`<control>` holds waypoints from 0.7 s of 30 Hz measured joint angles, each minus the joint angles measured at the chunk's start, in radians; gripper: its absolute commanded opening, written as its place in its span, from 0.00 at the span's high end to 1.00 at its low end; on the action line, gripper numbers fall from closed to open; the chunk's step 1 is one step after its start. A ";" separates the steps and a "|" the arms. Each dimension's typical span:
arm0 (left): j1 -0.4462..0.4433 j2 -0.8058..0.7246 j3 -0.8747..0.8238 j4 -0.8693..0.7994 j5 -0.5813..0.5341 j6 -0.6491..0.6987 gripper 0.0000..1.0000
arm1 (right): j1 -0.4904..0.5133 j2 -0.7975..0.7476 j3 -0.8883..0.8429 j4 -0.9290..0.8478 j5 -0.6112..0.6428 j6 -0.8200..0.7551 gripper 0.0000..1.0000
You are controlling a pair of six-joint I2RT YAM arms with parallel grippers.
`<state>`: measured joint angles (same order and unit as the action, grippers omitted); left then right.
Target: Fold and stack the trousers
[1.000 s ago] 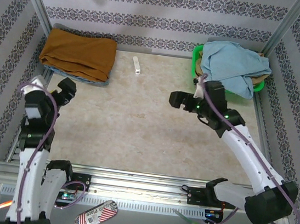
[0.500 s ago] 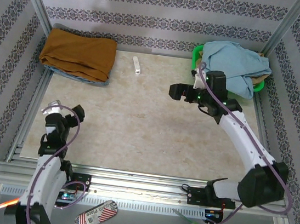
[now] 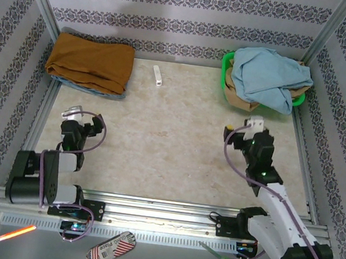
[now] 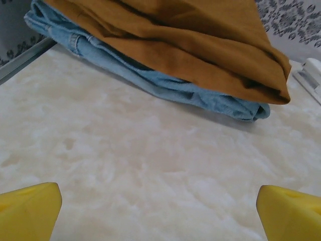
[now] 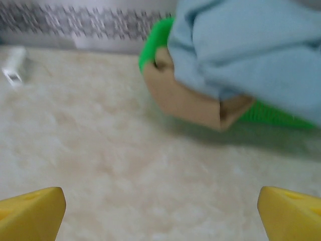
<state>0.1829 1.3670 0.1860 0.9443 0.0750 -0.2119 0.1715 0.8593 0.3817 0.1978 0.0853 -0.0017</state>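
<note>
The rust-brown trousers (image 3: pixel 91 61) lie folded at the back left of the table, stacked on a folded denim-blue cloth (image 3: pixel 95 89). In the left wrist view the trousers (image 4: pixel 190 35) rest on the denim cloth (image 4: pixel 165 85), well ahead of my left gripper (image 4: pixel 160 211). That gripper stands open, with bare table between its yellow fingertips (image 4: pixel 30 208). From above, my left gripper (image 3: pixel 85 120) sits low at the near left. My right gripper (image 3: pixel 247 134) is near the right side, short of the basket. It (image 5: pixel 160 213) is open and holds nothing.
A green basket (image 3: pixel 227 63) at the back right holds a light blue cloth (image 3: pixel 269 75) and a tan cloth (image 3: pixel 235 96) that hangs over its rim. A small white object (image 3: pixel 158 75) lies at the back middle. Patterned walls and metal rails bound the table.
Both arms have drawn back toward the near edge. The left folded down low, and the right moved further to the right. Both grippers stayed open.
</note>
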 measured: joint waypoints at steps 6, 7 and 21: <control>-0.002 0.163 0.004 0.151 0.083 0.032 0.00 | -0.077 0.233 -0.156 0.333 0.034 -0.024 0.02; -0.006 0.163 0.004 0.163 0.093 0.041 0.00 | -0.099 0.296 -0.158 0.413 0.032 -0.018 0.02; -0.100 0.237 0.150 0.139 0.074 0.126 0.01 | -0.156 0.667 -0.026 0.727 0.013 0.032 0.02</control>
<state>0.0830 1.6035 0.3363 1.0832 0.1490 -0.0864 0.0154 1.5265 0.3557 0.9253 0.0978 0.0307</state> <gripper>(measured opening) 0.993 0.979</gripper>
